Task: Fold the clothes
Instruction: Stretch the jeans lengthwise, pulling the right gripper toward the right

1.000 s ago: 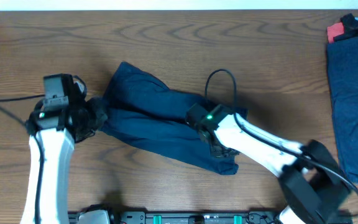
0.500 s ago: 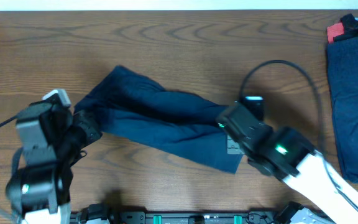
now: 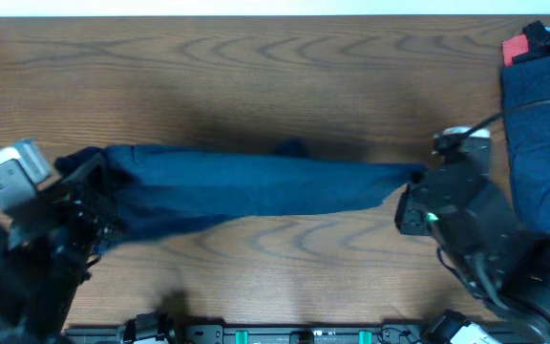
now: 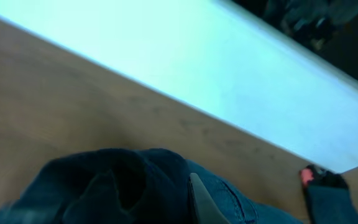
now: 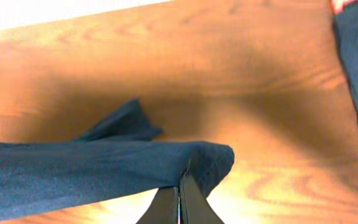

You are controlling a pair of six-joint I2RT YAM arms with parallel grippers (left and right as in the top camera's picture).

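I had the navy garment [image 3: 256, 186] strung out in a long band, held above the table [image 3: 256, 67] with its shadow underneath. It ran straight away from the navy pile [image 3: 542, 143]. The right gripper [image 3: 416, 186] sat just beside the pile, fingers together, pinching the garment's near end; in its wrist view the cloth edge draped over the closed tips. The left gripper [image 3: 98, 205] was well apart from the pile at the garment's far end, clamped on bunched fabric, and its wrist view showed cloth wrapped around one finger [image 4: 199, 199]. A small flap stuck out of the band about midway between the grippers. A red item [image 3: 516, 48] touched the pile's back corner.
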